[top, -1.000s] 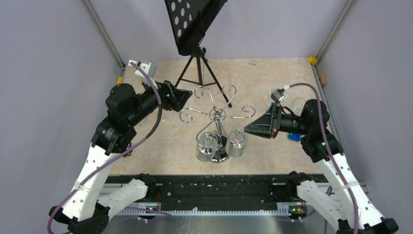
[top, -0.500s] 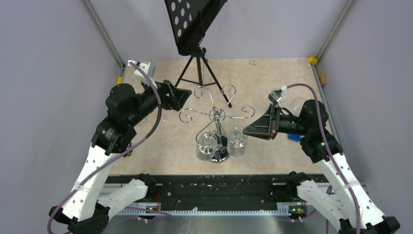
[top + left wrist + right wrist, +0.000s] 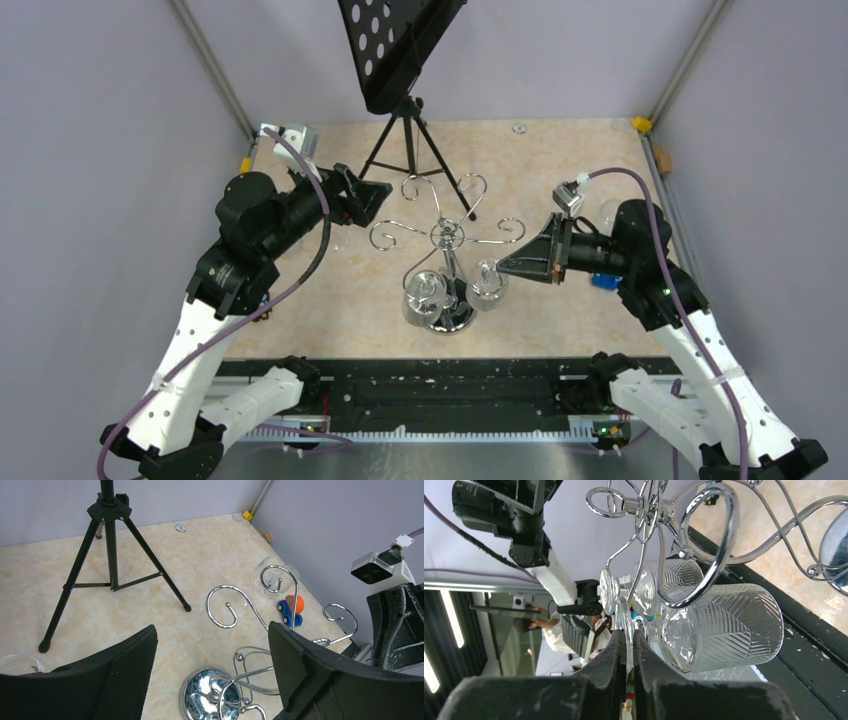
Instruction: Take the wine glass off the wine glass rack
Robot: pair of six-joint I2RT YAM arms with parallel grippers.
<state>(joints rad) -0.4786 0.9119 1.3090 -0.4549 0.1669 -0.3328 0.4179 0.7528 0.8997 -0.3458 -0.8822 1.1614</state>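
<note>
Beige counter (image 3: pixel 560 150) sits between grey walls (image 3: pixel 100 150). Left hand (image 3: pixel 210 630) is spread apart. Right hand (image 3: pixel 626 635) is clamped on the wine glass (image 3: pixel 724 625) foot.

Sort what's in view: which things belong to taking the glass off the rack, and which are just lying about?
Job:
rack
gripped glass
right gripper, closed on that glass's foot

Lying about:
second glass, hanging on the rack, untouched
music stand
toy car
loose glass on the table
left gripper, open, empty
</note>
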